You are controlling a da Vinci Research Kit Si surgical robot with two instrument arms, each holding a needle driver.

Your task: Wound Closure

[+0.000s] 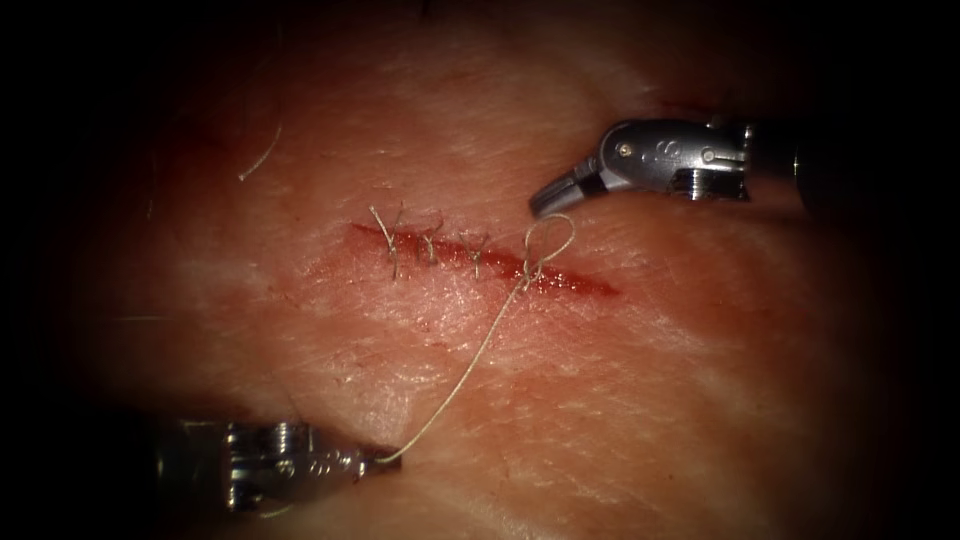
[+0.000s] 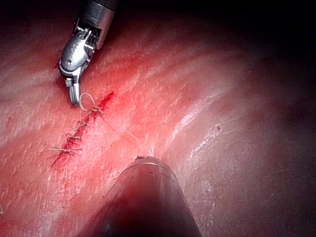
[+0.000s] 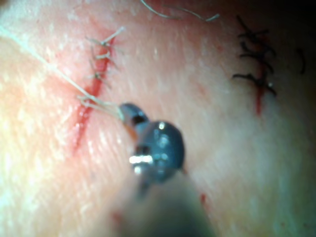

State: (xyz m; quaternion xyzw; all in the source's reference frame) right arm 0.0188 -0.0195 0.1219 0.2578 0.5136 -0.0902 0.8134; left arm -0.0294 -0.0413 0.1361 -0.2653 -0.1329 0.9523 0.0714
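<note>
Holding the thread [image 1: 470,365] taut in my closed left tool [image 1: 375,462], I am running it diagonally up to the loop [image 1: 550,238] over the cut [image 1: 480,258]. My right tool [image 1: 548,198], jaws closed, is at that loop, farther back.

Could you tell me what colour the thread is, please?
The thread is pale cream, clearest in the endoscope view.

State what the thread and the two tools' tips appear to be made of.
The pale off-white thread looks like braided or twisted fibre, matte; the exact material cannot be told. The right tool and left tool look like polished metal, with bright glints on their silvery surfaces.
</note>
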